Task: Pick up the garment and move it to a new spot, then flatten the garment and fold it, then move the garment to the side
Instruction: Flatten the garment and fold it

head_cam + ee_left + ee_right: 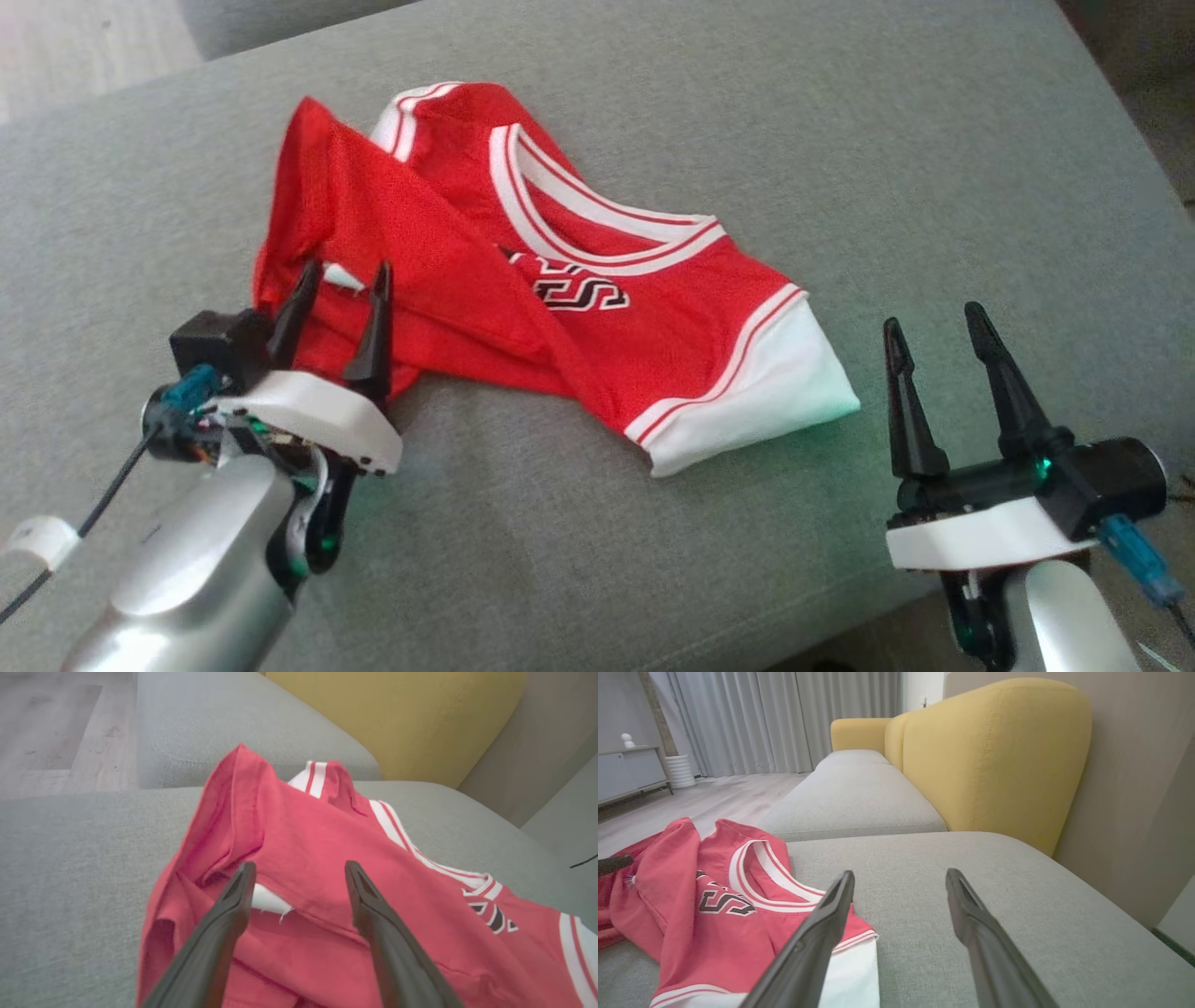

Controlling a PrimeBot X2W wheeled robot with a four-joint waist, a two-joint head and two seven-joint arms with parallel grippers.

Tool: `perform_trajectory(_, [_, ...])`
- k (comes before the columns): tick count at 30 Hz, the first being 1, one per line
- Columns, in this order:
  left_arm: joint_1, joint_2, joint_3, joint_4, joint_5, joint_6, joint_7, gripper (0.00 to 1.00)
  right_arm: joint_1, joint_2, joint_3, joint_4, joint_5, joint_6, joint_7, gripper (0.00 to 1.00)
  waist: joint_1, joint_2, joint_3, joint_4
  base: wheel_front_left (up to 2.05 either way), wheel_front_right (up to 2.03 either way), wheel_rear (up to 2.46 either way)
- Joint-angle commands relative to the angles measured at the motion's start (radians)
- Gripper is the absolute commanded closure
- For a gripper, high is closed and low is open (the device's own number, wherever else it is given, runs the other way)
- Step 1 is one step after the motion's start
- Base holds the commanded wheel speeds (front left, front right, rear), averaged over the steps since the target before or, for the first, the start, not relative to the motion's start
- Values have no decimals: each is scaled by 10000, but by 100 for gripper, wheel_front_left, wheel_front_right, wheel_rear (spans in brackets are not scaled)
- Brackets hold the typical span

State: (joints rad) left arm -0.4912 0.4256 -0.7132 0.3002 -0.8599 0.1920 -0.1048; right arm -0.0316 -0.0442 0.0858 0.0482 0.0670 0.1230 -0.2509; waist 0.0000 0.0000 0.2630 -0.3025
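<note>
Grey seat (653, 560) of a sofa carries the work, with a yellow backrest (994, 756) behind it and a pale wood floor (714, 793) and curtains (784, 714) beyond. A red jersey (653, 327) lies crumpled on the seat's left half. Its white-trimmed neck faces up, one side is folded over the chest lettering, and a white sleeve points toward the right. The left hand (346, 268) is at the jersey's rumpled left edge with its fingers spread wide and nothing between them. Whether the tips touch the cloth is unclear. The right hand (932, 315) is also wide open and empty. It sits over bare seat near that sleeve, apart from the cloth. A small white label (266, 900) peeks from a fold between the left fingers.
</note>
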Motion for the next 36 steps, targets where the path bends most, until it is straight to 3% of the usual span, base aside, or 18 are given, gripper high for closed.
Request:
perform_trajectory(1, [-478,341,331,36,0,-78,30,0,-218,-60,219,-268,105,77,-109,0,0,0,76,-191,0,0,0])
perform_trajectory(10, [-814,320,535,1300,-285,-308,79,0,-193,-60,228,-236,221,77,-109,0,0,0,99,-546,0,0,0])
perform_trajectory(12, [-834,331,531,1504,-323,-397,87,6,-188,-60,209,-234,222,77,-109,0,0,0,98,-561,0,0,0])
perform_trajectory(17, [-913,236,530,1910,-440,-664,13,94,-197,-60,166,-210,181,77,-109,0,0,0,55,-543,0,0,0])
perform_trajectory(18, [-922,195,536,1943,-466,-696,-15,100,-195,-60,148,-207,170,77,-109,0,0,0,33,-524,0,0,0])
perform_trajectory(28, [-555,136,420,1285,-593,-830,-76,100,13,-60,21,-162,17,77,-109,0,0,0,-312,-230,0,0,0])
perform_trajectory(32, [62,404,400,-187,-763,-704,85,100,168,-60,-110,-183,-22,77,-109,0,0,0,-497,6,0,0,0])
perform_trajectory(36, [923,994,413,-2368,-911,-234,445,100,359,-60,-251,-233,-50,77,-109,0,0,0,-586,397,0,0,0])
